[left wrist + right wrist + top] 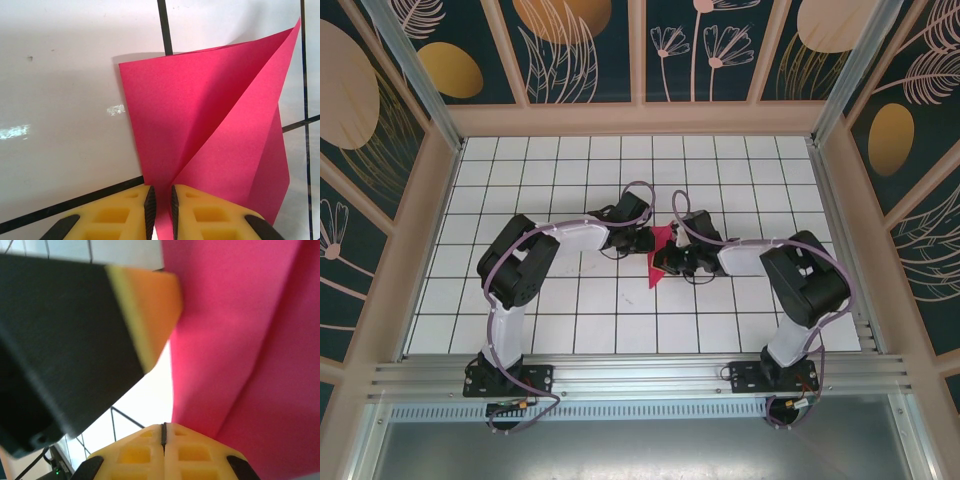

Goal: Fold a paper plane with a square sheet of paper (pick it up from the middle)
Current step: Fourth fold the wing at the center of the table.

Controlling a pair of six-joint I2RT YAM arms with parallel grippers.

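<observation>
The square sheet of paper (653,272) is magenta-pink, creased, and stands up off the table between both grippers at the centre. In the left wrist view the paper (200,125) rises as two angled flaps, and its lower edge runs down into the narrow gap of my left gripper (161,189), partly open around it. My left gripper (648,240) comes in from the far left. My right gripper (663,262) meets it from the right. The right gripper (163,425) is shut with nothing between its pads, and the paper (225,340) stands just right of it. The paper plane is not finished yet.
The white tiled table (570,180) has a black grid and spreads well beyond the arms. Patterned walls close it in at the back and sides, and a metal rail (640,372) runs along the near edge. My left gripper's body (60,340) looms close, upper left of the right wrist view.
</observation>
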